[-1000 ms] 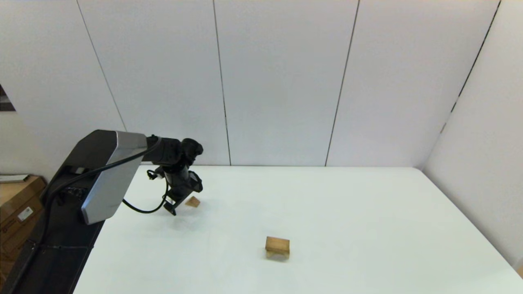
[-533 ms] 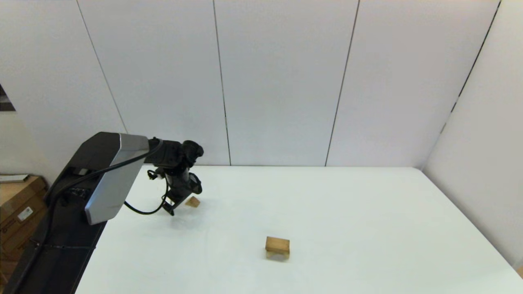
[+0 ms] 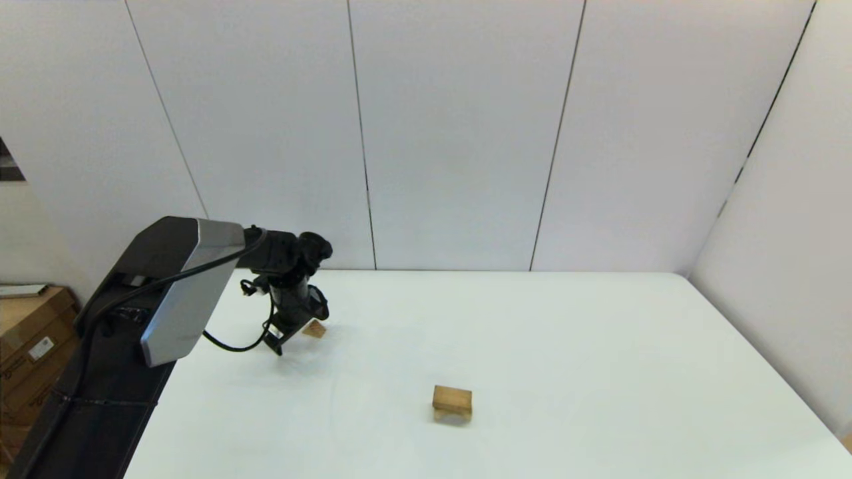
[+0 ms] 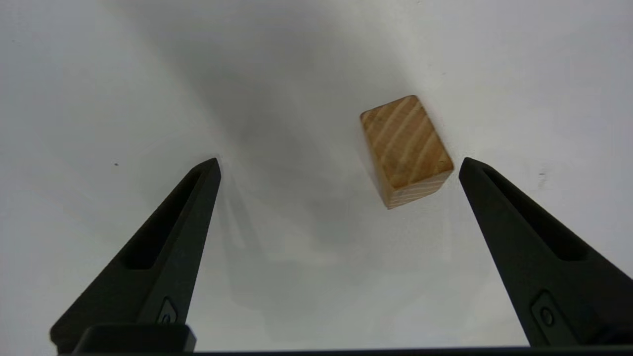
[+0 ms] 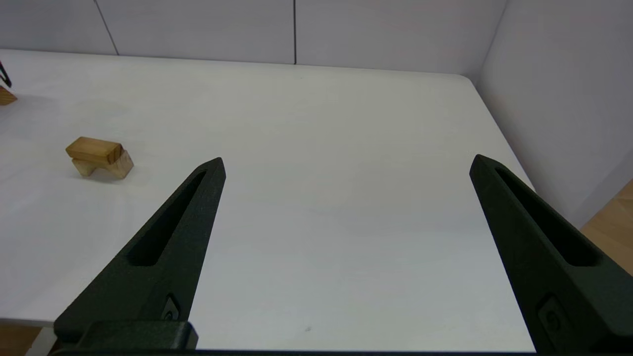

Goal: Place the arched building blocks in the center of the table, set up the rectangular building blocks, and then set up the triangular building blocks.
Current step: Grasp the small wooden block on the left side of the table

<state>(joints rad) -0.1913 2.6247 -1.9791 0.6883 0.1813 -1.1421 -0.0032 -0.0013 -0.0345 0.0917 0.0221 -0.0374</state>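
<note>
The left gripper [image 3: 287, 339] hangs low over the far left part of the white desk [image 3: 566, 346], its fingers [image 4: 178, 227] spread wide and holding nothing. The wedge [image 4: 405, 151] lies on the desk between them, nearer one finger but touching neither. Near the middle of the desk, well apart from the wedge, the flat block [image 3: 452, 398] sits on top of the arch [image 3: 452, 414], whose two legs stand on the surface. The right gripper [image 5: 346, 163] is parked off the near right edge of the desk, fingers wide apart and empty.
</note>
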